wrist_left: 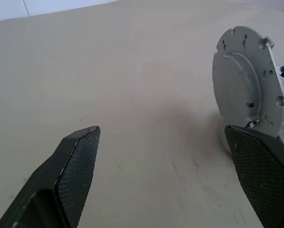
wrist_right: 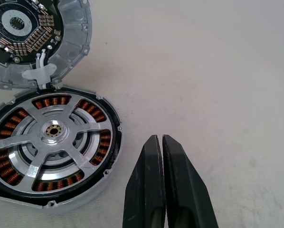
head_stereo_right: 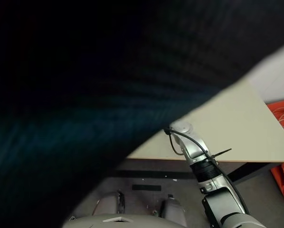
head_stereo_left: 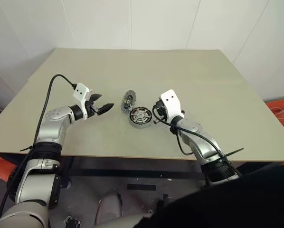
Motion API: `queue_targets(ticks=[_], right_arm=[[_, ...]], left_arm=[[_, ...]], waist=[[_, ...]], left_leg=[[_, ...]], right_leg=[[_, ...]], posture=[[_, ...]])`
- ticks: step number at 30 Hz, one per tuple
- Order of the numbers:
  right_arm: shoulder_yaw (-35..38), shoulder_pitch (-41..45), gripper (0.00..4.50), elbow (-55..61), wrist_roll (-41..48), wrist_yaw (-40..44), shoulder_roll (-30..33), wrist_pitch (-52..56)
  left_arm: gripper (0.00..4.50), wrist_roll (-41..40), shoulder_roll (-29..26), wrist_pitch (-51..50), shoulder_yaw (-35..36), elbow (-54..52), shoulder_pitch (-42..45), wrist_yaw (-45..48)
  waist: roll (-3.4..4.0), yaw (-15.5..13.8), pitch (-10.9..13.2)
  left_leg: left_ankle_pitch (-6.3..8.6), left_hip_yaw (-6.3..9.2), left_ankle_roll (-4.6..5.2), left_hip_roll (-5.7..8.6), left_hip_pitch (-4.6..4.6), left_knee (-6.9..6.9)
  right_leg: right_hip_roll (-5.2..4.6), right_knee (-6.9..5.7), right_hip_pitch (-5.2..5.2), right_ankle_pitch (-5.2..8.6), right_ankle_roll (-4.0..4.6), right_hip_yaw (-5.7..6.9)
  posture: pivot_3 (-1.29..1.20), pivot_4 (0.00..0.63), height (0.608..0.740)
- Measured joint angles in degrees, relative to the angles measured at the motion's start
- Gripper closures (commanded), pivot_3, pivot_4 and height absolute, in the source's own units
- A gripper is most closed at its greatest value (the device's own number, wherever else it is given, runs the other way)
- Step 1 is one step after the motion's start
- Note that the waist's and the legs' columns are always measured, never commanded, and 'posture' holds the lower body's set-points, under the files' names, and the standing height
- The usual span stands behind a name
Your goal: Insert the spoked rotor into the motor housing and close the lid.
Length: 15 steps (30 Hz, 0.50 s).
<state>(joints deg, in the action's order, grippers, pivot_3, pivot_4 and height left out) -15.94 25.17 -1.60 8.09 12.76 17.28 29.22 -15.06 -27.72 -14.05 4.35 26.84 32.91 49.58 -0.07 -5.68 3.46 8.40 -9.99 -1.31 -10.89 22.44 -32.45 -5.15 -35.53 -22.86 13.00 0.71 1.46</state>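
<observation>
We see the spoked rotor [wrist_right: 54, 152] seated in the motor housing [head_stereo_left: 140, 117], lid [wrist_right: 42, 40] propped open behind; right gripper [wrist_right: 161, 142] clenched empty just right, left gripper [head_stereo_left: 104, 105] released.

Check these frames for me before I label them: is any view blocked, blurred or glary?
Right eye view: a dark blurred mass covers most of it, leaving a table corner. Left eye view: evenly lit, soft shadows. Right wrist view: sharp on the spoked rotor in the motor housing, mild sheen. Left wrist view: lid sharp, no glare.
</observation>
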Motion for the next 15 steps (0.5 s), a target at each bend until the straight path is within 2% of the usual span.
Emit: queue_targets(ticks=[11,15], right_arm=[[-0.64,0.01,4.45,2.33,-0.41,5.01,-4.42,2.78],[-0.56,0.18,4.45,-1.01,-0.41,5.20,-7.23,3.04]], left_arm=[[0.05,-0.01,0.01,0.08,0.00,0.00,-0.01,-0.07],[0.05,-0.03,0.02,0.04,0.00,-0.20,-0.19,-0.12]], waist=[[0.00,0.09,0.00],[0.00,0.14,0.00]], left_leg=[[0.05,0.02,0.09,-0.02,-0.04,-0.05],[0.05,0.02,0.08,-0.03,-0.12,-0.05]], right_leg=[[0.00,-0.09,0.02,-0.01,0.02,0.00],[0.00,-0.12,0.07,0.00,0.03,-0.01]], posture=[[0.00,0.000,0.740],[0.00,0.000,0.740]])
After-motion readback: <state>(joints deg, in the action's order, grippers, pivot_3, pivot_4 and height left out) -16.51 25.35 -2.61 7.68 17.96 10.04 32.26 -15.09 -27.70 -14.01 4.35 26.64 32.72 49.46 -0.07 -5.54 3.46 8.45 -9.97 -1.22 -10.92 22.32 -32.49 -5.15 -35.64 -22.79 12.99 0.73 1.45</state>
